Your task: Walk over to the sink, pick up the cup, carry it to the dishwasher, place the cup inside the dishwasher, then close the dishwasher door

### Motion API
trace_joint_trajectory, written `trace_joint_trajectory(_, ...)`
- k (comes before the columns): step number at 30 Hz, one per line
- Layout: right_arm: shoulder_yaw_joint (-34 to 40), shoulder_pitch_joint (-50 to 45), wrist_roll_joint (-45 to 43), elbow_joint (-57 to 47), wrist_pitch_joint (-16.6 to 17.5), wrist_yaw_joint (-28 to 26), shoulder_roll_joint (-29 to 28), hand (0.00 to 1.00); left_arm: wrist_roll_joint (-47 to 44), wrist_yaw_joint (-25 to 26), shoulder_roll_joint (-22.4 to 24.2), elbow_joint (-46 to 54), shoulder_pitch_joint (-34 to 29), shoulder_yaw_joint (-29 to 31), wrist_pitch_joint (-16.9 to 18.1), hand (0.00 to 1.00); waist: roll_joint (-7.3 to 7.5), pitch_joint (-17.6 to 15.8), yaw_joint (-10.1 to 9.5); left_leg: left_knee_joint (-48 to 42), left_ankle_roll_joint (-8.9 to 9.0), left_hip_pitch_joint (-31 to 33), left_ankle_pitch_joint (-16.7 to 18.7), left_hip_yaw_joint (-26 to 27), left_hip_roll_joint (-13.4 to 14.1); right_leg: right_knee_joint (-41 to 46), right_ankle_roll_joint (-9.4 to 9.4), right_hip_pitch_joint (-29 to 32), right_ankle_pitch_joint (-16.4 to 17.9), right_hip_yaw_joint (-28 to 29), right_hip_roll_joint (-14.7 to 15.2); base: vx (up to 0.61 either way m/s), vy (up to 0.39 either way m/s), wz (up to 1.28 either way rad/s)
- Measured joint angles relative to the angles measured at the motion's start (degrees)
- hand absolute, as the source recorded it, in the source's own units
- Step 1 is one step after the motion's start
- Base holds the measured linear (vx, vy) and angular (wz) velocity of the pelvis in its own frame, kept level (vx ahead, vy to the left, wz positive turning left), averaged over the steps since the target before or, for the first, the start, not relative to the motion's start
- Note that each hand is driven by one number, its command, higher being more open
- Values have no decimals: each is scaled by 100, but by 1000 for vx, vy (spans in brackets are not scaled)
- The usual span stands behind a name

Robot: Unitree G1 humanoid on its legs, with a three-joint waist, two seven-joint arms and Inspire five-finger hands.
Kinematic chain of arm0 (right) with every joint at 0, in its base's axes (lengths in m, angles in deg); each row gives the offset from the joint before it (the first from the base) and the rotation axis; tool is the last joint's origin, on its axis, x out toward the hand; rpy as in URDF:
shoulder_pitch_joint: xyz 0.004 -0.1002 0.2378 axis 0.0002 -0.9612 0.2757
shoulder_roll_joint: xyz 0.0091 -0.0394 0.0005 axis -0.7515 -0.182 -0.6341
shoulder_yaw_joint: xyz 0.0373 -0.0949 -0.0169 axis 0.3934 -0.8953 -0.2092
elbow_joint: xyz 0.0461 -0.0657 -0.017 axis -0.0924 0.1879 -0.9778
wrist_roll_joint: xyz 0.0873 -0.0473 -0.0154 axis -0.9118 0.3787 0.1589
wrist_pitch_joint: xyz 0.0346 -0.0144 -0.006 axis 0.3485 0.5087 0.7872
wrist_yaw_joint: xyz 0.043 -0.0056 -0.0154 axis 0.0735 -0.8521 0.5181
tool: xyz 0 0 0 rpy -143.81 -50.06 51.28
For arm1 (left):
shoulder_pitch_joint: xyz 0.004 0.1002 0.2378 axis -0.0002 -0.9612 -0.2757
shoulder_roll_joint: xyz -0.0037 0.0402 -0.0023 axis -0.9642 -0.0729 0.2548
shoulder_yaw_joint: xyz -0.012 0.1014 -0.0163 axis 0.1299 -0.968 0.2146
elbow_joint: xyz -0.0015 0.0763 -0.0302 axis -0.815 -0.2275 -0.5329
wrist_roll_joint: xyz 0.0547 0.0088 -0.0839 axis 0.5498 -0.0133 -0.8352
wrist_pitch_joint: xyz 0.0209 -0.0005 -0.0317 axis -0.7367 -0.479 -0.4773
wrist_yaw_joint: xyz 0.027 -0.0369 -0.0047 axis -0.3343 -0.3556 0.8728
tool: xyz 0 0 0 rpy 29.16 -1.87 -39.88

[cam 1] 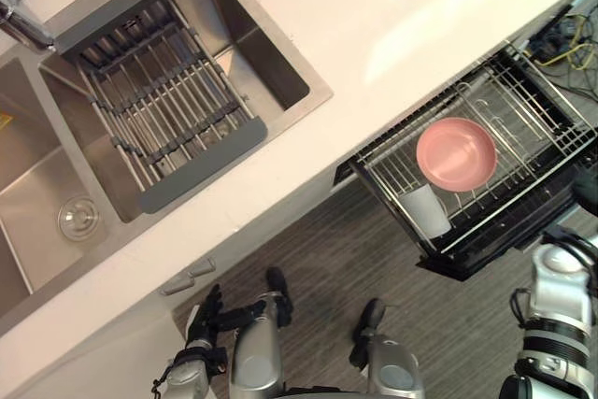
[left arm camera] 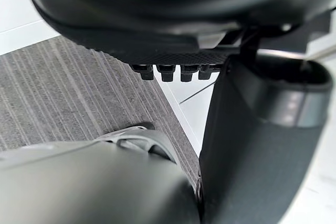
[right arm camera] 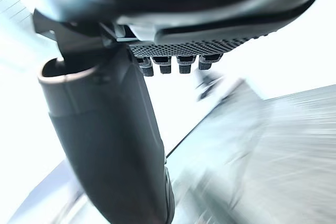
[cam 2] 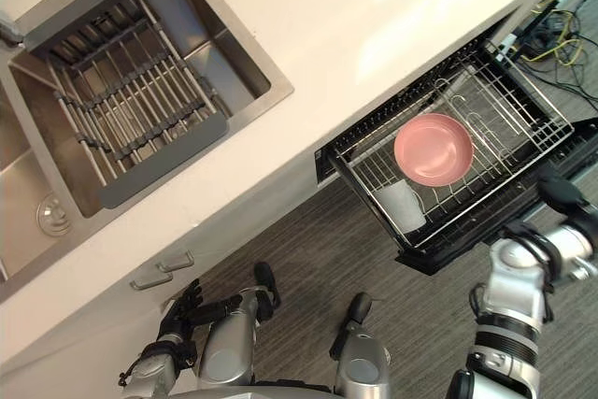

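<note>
Cup (cam 1: 425, 210) sits in the pulled-out dishwasher rack (cam 1: 523, 128), just beside a pink bowl (cam 1: 455, 153). Left hand (cam 1: 204, 318) hangs low with fingers straight. Right hand (cam 2: 563, 197) is by the rack, fingers extended.

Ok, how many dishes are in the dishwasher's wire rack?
2: a round pink bowl in the middle, a white cup beside it at the front; others may be hidden.

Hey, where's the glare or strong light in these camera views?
Left eye view: bright light patches lie on the white countertop above the dishwasher. Right wrist view: much of the background past the dark right hand is washed out white.
</note>
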State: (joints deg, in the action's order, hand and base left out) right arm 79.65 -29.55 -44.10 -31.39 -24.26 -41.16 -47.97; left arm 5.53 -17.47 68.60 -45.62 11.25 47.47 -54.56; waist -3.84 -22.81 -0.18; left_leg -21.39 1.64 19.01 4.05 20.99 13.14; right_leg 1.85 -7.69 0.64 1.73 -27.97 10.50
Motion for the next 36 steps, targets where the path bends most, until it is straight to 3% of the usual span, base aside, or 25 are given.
trace_joint_trajectory(1,107,-25,-224,34,7,2,-38,0,0,0,2,-56,0,9,-13,100,-2,28,23,-16,0,-8,13,13,8,2,-2,0,-1,24,0,-34,33,-12)
trace_joint_trajectory(8,430,-443,-1772,764,180,-223,-752,0,-7,0,98,-86,-66,38,-184,100,-87,138,164,64,31,-215,4,73,19,93,-15,14,-1,265,31,-52,16,-16)
trace_joint_trajectory(12,348,-573,-2023,841,478,-855,-1162,0,-5,5,156,-113,-115,-4,-207,100,-164,185,170,318,29,-354,-96,140,-129,123,-51,19,-15,293,148,-32,33,0)
trace_joint_trajectory(17,63,-464,-2238,841,1040,-1757,-1153,0,-6,14,182,-110,-130,-62,-209,100,-211,214,123,483,-36,-417,-175,130,-303,121,-94,-7,-35,233,276,-1,34,9)
trace_joint_trajectory(20,-128,-309,-2402,981,1278,-2306,-950,0,-7,19,182,-113,-130,-91,-211,100,-214,216,108,519,-61,-466,-192,-52,-436,114,-139,-196,-10,13,348,19,13,34)
trace_joint_trajectory(25,-281,56,-2387,1594,1524,-2383,-452,0,-5,39,181,-155,-131,-106,-239,100,-220,219,96,522,-99,-467,-212,-343,-620,113,-221,-442,13,-334,443,0,24,35)
trace_joint_trajectory(32,-328,706,-2388,2694,1410,-2383,161,0,-20,32,220,-287,-131,-120,-284,100,-320,282,54,542,-205,-411,-313,-948,-939,169,-362,-848,59,-1015,512,-73,37,49)
trace_joint_trajectory(36,-524,1253,-2392,3476,1264,-2383,720,0,-12,13,327,-298,-130,-114,-348,100,-468,378,-172,593,-223,-362,-430,-1377,-1166,264,-435,-1085,119,-1497,564,-63,54,61)
